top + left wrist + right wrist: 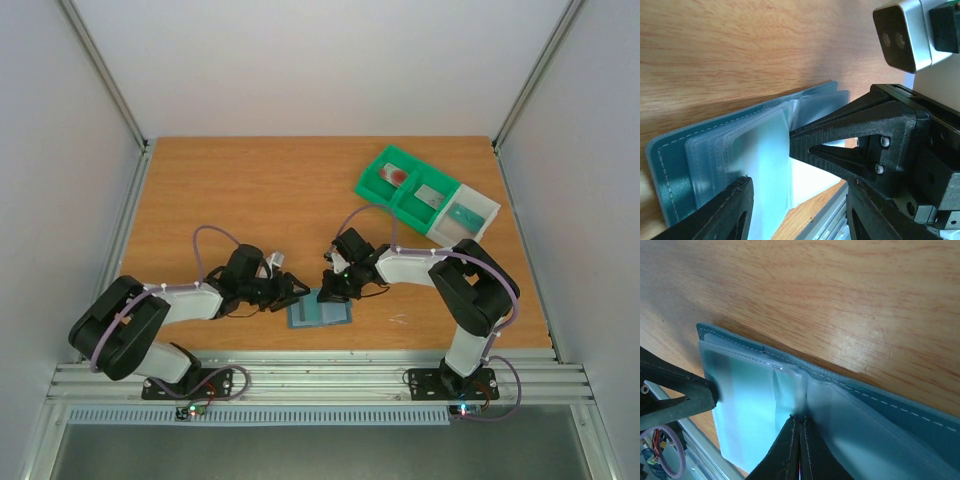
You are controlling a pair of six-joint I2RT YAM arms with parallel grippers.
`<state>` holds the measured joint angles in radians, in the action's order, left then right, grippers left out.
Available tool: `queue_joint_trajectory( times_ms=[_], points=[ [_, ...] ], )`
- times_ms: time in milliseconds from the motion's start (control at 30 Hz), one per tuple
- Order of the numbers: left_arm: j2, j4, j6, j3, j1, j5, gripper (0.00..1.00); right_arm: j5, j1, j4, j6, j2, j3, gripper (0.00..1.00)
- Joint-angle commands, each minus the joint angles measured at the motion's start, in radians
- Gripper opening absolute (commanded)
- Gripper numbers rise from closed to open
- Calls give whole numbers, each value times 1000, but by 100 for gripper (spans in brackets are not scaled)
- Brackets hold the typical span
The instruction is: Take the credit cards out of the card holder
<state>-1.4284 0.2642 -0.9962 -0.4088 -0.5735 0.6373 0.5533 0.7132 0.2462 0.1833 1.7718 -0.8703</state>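
Resting on the card holder (665, 172), left claw (769, 157) spread, right claw (799, 419) pressed together at its fold; only overhead shows compartment bins (372, 186) on the desk (250, 190)

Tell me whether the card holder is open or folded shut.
Open. The card holder lies spread on the table, both panels side by side, clear sleeves facing up.

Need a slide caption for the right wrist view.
Right gripper, shut, tip on the centre fold of the open card holder, wooden table beneath.
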Motion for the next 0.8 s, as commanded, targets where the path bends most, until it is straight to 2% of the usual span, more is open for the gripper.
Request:
queue_joint_trajectory(
  times_ms=[0,133,400,767],
  points=[
    [-7,116,-24,21,-5,22,52,-60,7,25,2,37,30,2],
    [36,64,-11,19,-4,10,52,-57,7,23,3,49,29,1],
    [129,-163,90,-24,-5,-76,53,-55,7,21,5,52,36,1],
    [88,-118,91,-25,-5,-47,54,-49,9,18,13,51,34,1]
  ],
)
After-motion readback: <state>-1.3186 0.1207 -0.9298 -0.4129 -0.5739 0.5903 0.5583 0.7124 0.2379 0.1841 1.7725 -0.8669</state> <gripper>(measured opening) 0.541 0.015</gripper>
